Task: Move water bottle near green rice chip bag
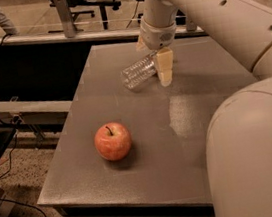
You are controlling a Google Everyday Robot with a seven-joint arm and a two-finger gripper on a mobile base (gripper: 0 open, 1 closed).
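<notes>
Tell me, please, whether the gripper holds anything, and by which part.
The gripper, over the far part of the table, is closing around the water bottle's cap end but doesn't hold it yet; the cap itself is hidden.

Clear ribbed water bottle, tilted nearly sideways, one end between the hand's open fingers.

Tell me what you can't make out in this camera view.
- The water bottle: its cap end is hidden behind the gripper, over the far part of the table.
- The green rice chip bag: nowhere in view; the robot's arm fills the lower right corner.
- The table's right edge: covered by that same arm.
</notes>
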